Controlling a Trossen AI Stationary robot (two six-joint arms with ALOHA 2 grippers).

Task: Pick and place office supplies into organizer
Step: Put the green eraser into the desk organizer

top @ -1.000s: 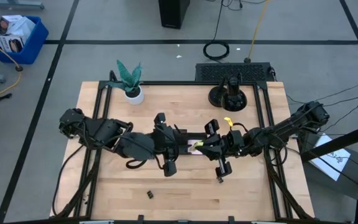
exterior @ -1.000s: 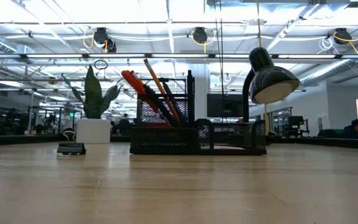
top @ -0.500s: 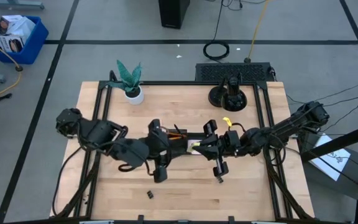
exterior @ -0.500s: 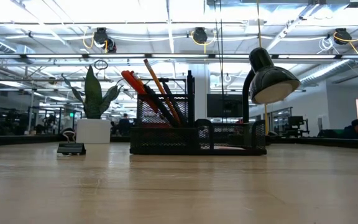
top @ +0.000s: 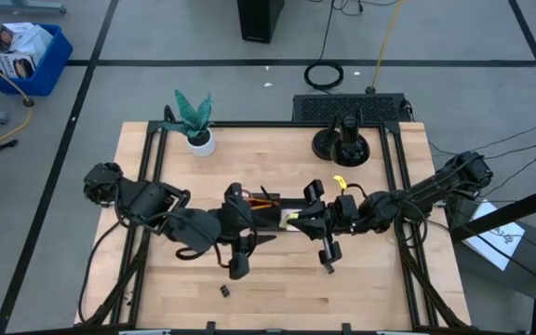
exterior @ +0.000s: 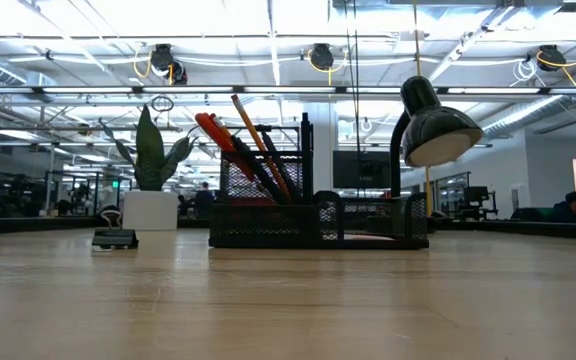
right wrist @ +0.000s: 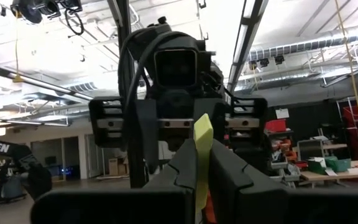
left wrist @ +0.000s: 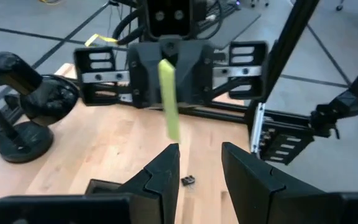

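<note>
A: Which step is in hand?

B: The right gripper (right wrist: 201, 163) is closed tight on the small yellow-green piece (right wrist: 202, 146), holding it over the middle of the table, just beside the organizer (exterior: 318, 222). In the left wrist view the same piece hangs from that gripper, facing the left arm.

A: And the left gripper (left wrist: 199, 163)?

B: Its jaws stand partly open with nothing between them. It sits high over the table at the near-left of the organizer, pointing at the right gripper.

A: What is already stowed?

B: The orange pencils (exterior: 258, 145) and the red-handled scissors (exterior: 218, 135) stand in the tall compartment. A binder clip (top: 223, 290) lies on the wood near the front edge, another (top: 328, 270) under the right arm, so I judge the task well along but unfinished.

A: The next move?

B: Probably carrying the piece over an open compartment and releasing it there; the left arm needs to keep clear
</note>
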